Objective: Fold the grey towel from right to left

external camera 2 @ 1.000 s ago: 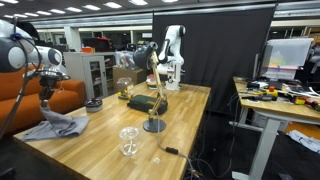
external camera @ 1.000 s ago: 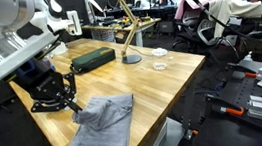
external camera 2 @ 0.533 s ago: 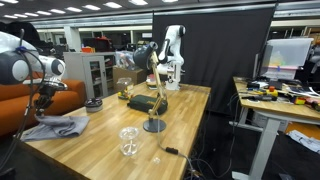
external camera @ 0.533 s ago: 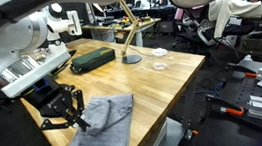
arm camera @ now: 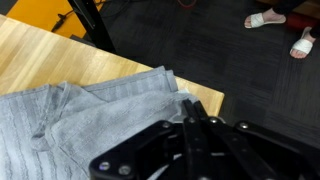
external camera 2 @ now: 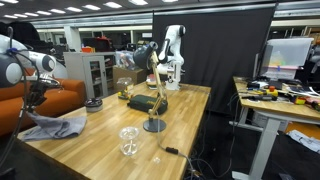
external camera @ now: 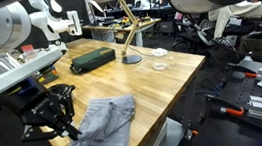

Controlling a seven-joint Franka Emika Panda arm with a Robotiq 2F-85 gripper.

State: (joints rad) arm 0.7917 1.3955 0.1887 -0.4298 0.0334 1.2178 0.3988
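Observation:
The grey towel (external camera: pixel 105 126) lies crumpled at the front corner of the wooden table (external camera: pixel 163 84). It also shows in an exterior view (external camera 2: pixel 58 127) and fills the left of the wrist view (arm camera: pixel 90 110). My gripper (external camera: pixel 67 126) hangs low at the towel's edge by the table corner, seen also in an exterior view (external camera 2: pixel 33 112). In the wrist view its jaws (arm camera: pixel 188 108) are pressed together with the tips on a fold at the towel's edge. The pinched cloth itself is hidden by the fingers.
A dark green case (external camera: pixel 91 60), a wooden lamp stand (external camera: pixel 126 33) and a glass dish (external camera: pixel 158 66) stand further back on the table. A black bowl (external camera 2: pixel 93 103) sits near the far edge. The table corner and the floor lie right beside the towel (arm camera: pixel 205 95).
My gripper has moved down and toward the table's front corner, staying at the towel's edge. The towel's near edge has shifted slightly with it.

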